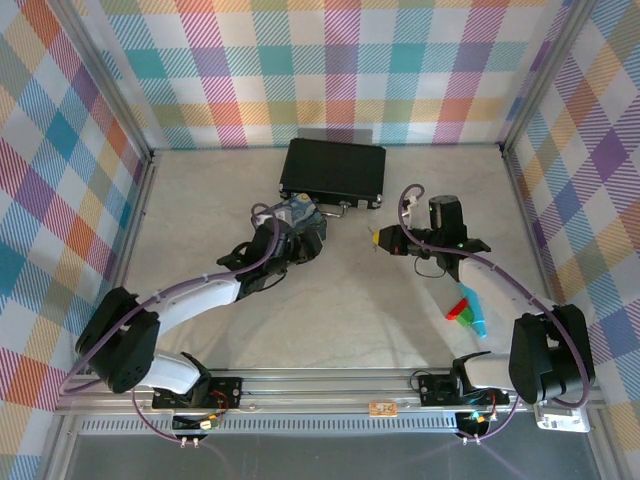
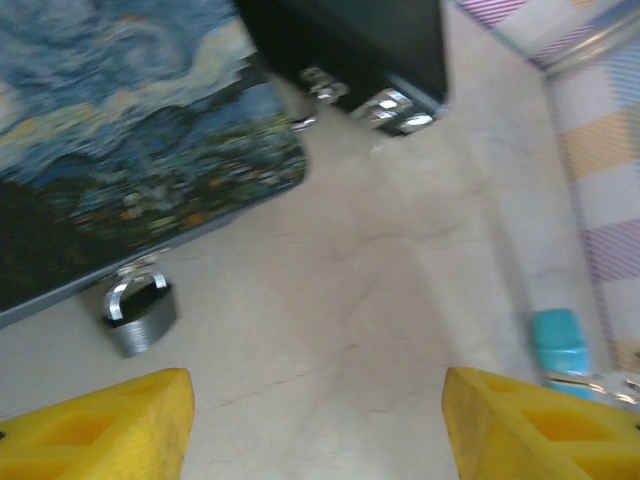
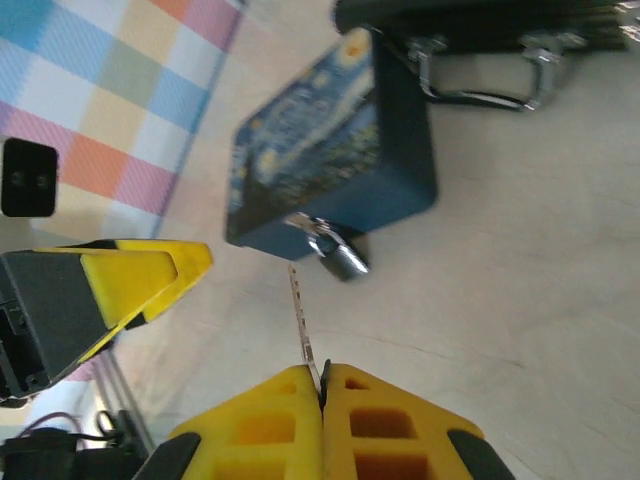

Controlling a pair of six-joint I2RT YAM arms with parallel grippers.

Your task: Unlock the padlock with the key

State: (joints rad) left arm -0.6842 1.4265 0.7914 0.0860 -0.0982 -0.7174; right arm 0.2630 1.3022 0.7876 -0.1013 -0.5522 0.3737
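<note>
The right claw [image 3: 322, 385] is pinching its yellow fingers [image 3: 275, 420] together on the thin silvery metal key [image 3: 300, 315], whose tip is pointing just beside the small dark grey metal padlock [image 3: 340, 256]. The padlock is sitting against the lower edge of the blue swirl-painted box [image 3: 320, 150] on the beige surface [image 1: 330, 320]. The left claw [image 2: 318, 390] is hovering near it, jaws standing apart.

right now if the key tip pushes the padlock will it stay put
Probably not. The padlock seems to hang by its shackle from the blue box, so it likely swings or twists away. Its metal body looks rounded, so the key may skid off. Nothing steadies it: the left gripper is open, apart from it.
</note>
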